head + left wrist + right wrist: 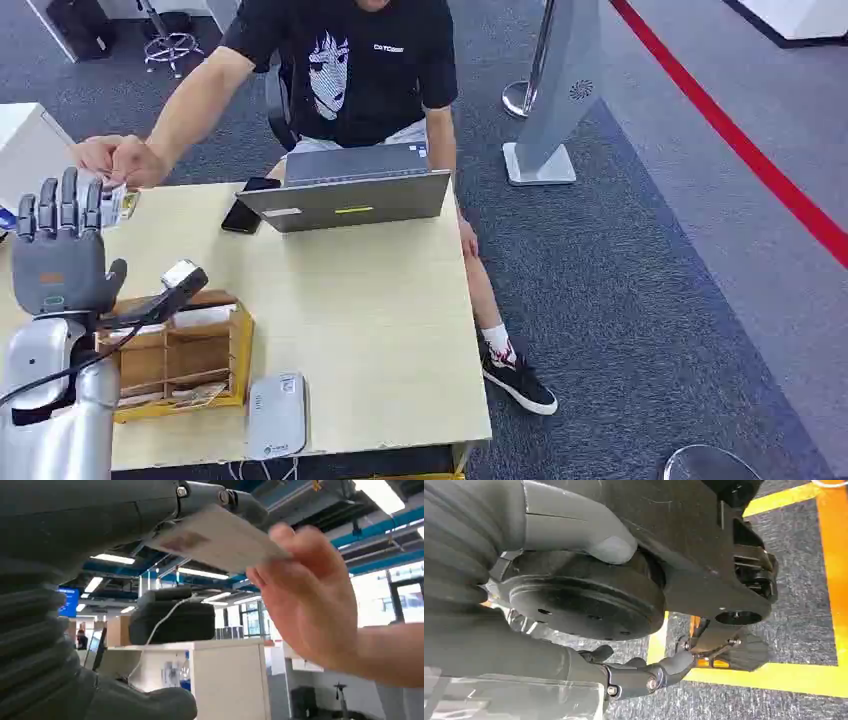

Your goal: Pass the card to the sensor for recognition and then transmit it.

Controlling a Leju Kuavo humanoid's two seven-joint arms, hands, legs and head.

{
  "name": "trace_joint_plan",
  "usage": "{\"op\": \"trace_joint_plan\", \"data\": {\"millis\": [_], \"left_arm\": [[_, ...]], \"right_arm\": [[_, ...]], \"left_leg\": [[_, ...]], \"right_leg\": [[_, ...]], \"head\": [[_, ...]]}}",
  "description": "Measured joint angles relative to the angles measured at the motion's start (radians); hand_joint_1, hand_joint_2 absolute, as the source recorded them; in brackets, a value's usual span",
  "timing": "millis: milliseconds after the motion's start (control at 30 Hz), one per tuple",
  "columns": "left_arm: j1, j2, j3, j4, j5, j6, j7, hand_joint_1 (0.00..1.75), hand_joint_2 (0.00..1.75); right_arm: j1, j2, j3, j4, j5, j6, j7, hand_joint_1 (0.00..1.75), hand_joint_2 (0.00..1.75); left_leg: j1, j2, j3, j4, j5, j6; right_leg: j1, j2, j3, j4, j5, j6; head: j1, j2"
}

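Observation:
My left hand [60,250] is raised over the table's left edge, fingers straight up and thumb spread away from them. A white card [117,204] stands at its fingertips, and a seated person's hand [125,160] pinches the card's far end. In the left wrist view the card [220,537] lies flat against my fingers [225,500], the person's hand [310,600] grips it, and my thumb [145,705] is well apart from it. A white flat sensor box [277,415] lies near the table's front edge. My right hand [649,680] hangs by my body over the floor, holding nothing.
My black left wrist camera, on a cable, is above a wooden organiser [195,355] beside my left arm. A grey laptop [345,190] and a black phone [245,215] lie at the far side of the light wooden table [380,330]. A white stand [555,90] rises beyond.

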Motion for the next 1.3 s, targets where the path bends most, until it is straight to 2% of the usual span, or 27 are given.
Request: {"op": "trace_joint_plan", "data": {"millis": [133,167,400,433,733,900,1033,1200,1300], "left_arm": [[-0.044,0.010,-0.018,0.107,0.000,0.024,0.011,0.00,1.75],[-0.048,0.010,-0.022,0.115,0.000,0.022,0.011,0.37,1.75],[-0.056,0.013,-0.036,0.140,0.000,0.018,0.004,0.37,1.75],[-0.056,0.013,-0.036,0.141,0.000,0.018,0.004,1.75,1.75],[-0.055,0.021,-0.037,0.144,0.001,0.016,-0.002,1.75,1.75],[-0.042,0.020,-0.037,0.104,0.006,0.012,-0.022,1.75,1.75],[0.006,0.007,-0.037,0.006,0.040,0.016,-0.062,1.75,1.75],[0.143,-0.055,-0.037,-0.215,0.101,0.029,-0.108,1.75,1.75],[0.193,-0.078,-0.037,-0.295,0.120,0.034,-0.126,1.75,1.75]], "right_arm": [[0.000,0.000,0.010,0.000,0.011,-0.002,0.004,0.00,1.75],[0.000,0.000,0.011,0.000,0.015,-0.003,0.007,0.00,1.75],[0.000,0.000,0.013,0.000,0.022,-0.010,0.009,0.00,1.75],[0.000,0.000,0.013,0.000,0.023,-0.010,0.009,0.00,1.75],[0.000,0.000,0.013,0.000,0.038,-0.012,0.008,0.00,1.75],[0.000,0.000,0.013,0.000,0.050,-0.013,0.009,0.00,1.75],[0.001,0.000,0.013,0.000,0.051,-0.014,0.006,0.00,1.75],[0.002,0.000,0.011,0.000,0.047,-0.018,0.003,0.00,1.75],[0.002,0.000,0.010,0.000,0.047,-0.020,0.001,0.00,1.75]], "left_leg": [[0.000,0.000,-0.003,0.000,0.000,0.000],[0.000,0.000,-0.004,0.000,0.000,0.000],[0.000,0.000,-0.005,0.000,0.000,0.000],[0.000,0.000,-0.005,0.000,0.000,0.000],[0.000,0.000,-0.006,0.000,0.000,0.000],[0.000,0.000,-0.006,0.000,0.000,0.000],[0.000,0.000,-0.006,0.000,0.000,0.000],[0.000,0.000,-0.007,0.000,-0.001,0.001],[0.000,0.000,-0.008,0.000,-0.001,0.001]], "right_leg": [[0.000,0.000,-0.002,0.000,0.000,0.000],[0.000,0.000,-0.003,0.000,0.000,0.000],[0.000,0.000,-0.006,0.000,0.000,0.000],[0.000,0.000,-0.006,0.000,0.000,0.000],[0.000,0.000,-0.005,0.000,0.000,0.000],[0.000,0.000,-0.006,0.000,0.000,0.000],[0.000,0.000,-0.006,0.000,0.000,0.000],[0.000,0.000,-0.006,-0.001,-0.001,0.001],[0.000,0.000,-0.007,-0.001,-0.001,0.001]], "head": [[0.000,0.000],[0.000,0.000],[0.000,0.000],[0.000,0.000],[0.000,0.000],[0.000,0.000],[0.000,0.000],[0.001,0.000],[0.001,0.000]]}}
